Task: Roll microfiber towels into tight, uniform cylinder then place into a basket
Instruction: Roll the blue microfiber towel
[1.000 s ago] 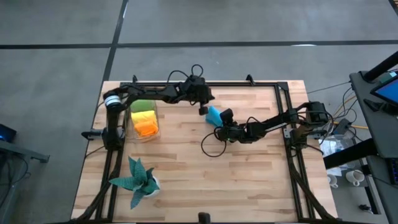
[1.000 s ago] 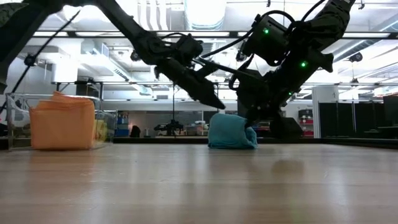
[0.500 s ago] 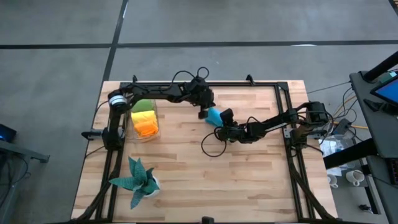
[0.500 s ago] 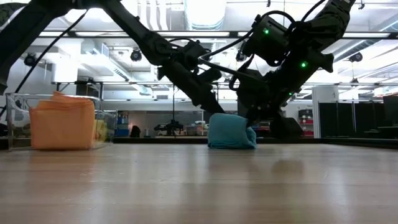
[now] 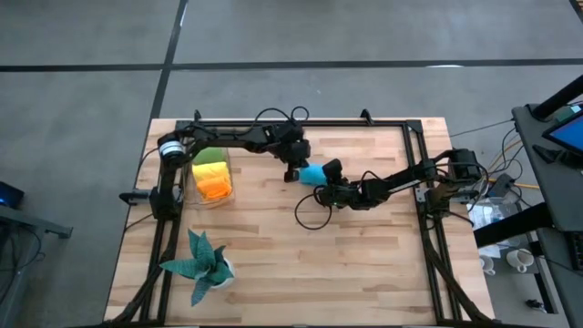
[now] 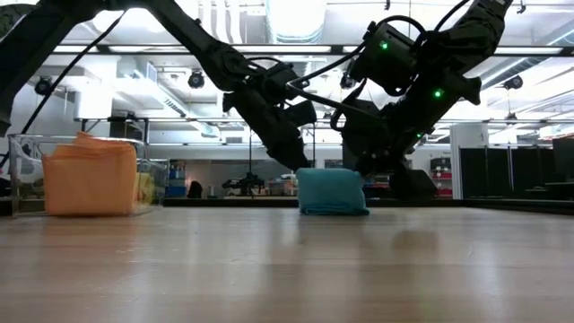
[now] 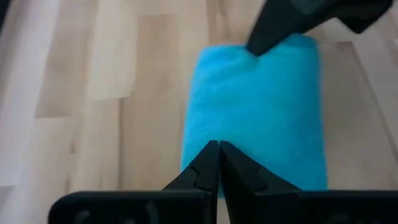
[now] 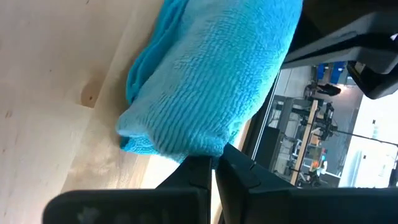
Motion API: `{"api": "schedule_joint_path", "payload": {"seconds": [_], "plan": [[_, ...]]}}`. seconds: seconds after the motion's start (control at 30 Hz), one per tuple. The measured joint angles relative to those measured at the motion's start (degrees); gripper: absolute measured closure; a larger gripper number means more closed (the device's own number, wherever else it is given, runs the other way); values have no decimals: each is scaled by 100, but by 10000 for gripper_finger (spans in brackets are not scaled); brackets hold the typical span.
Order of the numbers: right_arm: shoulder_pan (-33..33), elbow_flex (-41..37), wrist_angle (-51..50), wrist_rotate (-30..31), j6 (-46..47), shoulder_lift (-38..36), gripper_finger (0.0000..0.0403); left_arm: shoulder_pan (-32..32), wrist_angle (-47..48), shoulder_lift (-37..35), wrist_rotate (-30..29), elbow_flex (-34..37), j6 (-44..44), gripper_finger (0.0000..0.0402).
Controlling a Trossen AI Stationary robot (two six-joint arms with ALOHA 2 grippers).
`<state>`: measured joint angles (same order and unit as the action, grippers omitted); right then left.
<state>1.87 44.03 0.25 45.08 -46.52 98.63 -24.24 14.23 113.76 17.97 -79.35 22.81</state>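
The bright blue towel (image 5: 312, 172) lies rolled into a short cylinder on the table's middle; it also shows in the low view (image 6: 332, 191). My left gripper (image 5: 294, 170) is shut at the roll's left end, and its tips (image 7: 219, 147) rest on the roll's top. My right gripper (image 5: 329, 179) is shut at the roll's right end (image 8: 214, 163). The clear basket (image 5: 225, 173) at the left holds the lime green (image 5: 209, 156), yellow (image 5: 210, 169) and orange (image 5: 214, 187) towels. My left gripper presses its shut fingertips (image 7: 211, 155) onto the top of the blue roll near its end (image 7: 249, 155), slanting down from the table's far left. The roll lies flat on the table. My right gripper touches the roll's other end (image 8: 186, 140) with its shut fingertips (image 8: 200, 168), coming low from the table's right. Whether a layer is pinched between them, I cannot tell.
A dark teal plant in a white pot (image 5: 202, 264) stands at the near left. The black metal frame (image 5: 421, 137) runs along the table's far and side edges. Bare wood lies between the roll and the near edge.
My left gripper has come down and toward the table's near edge onto the blue roll's left end. The roll, rumpled and lying askew before, now lies squarer and a little farther toward the table's left.
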Motion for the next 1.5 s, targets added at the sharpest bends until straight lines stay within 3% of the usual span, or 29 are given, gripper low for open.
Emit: {"api": "schedule_joint_path", "payload": {"seconds": [0.6, 0.77, 1.1, 1.33, 1.4, 1.5], "plan": [[-15, 0, -26, 2, 663, 0, 389, 640, 83, 14, 61, 144, -9, 402], [-15, 0, -33, -2, 621, -23, 348, 706, -368, 14, 79, 489, -8, 402], [-13, 46, -60, 193, 758, -531, 223, 708, -716, 17, 99, 631, -145, 402], [-14, 44, -654, 510, 1103, -1099, 197, 716, -1040, 19, 99, 760, -178, 402], [-13, 44, -758, 385, 1501, -1267, 201, 716, -1115, 19, 99, 765, -281, 402], [-50, 2, -662, -503, 2297, -1522, 228, 718, -1150, 19, 99, 765, -302, 402]]}}
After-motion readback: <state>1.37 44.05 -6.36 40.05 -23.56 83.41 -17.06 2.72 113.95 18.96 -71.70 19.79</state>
